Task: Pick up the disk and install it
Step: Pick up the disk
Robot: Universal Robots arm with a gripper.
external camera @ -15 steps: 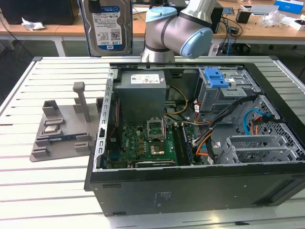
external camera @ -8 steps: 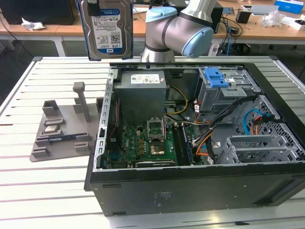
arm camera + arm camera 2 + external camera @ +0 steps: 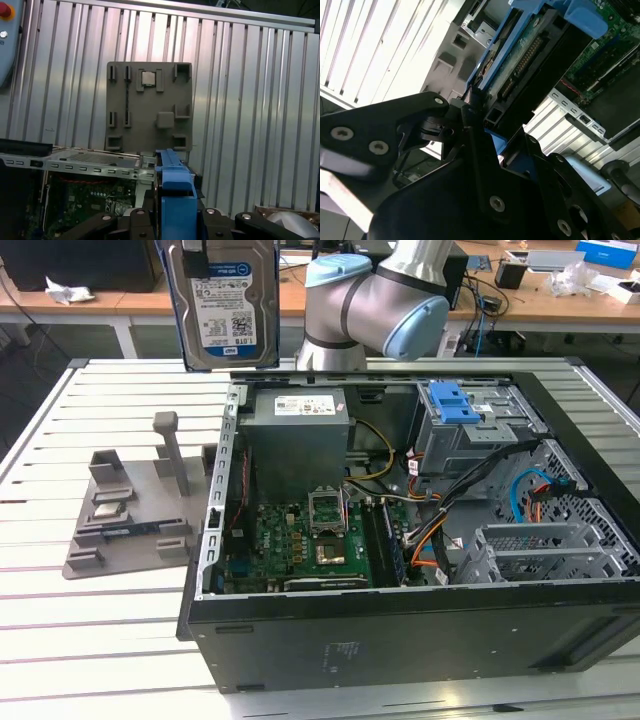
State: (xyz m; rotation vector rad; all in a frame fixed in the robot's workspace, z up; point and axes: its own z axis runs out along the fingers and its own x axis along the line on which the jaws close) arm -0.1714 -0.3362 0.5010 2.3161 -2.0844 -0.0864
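My hand (image 3: 173,218) is clamped on the disk (image 3: 225,308) by its blue frame, the grip itself mostly hidden. The disk hangs upright, its top cut off, over the edge of the open computer case (image 3: 400,640), with the slatted table (image 3: 120,640) beyond.

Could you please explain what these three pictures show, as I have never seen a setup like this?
The machine is a single robot arm with a gripper at its end. The exterior view comes from a camera standing off the arm. Both wrist views come from cameras riding on the arm, looking past the gripper. On the slatted table lies an open computer case, and at the exterior view's left of it sits a grey holder tray. The gripper is shut on the disk, a silver hard drive in a blue frame, and holds it in the air above the table. The first wrist view shows the blue frame between the fingers.
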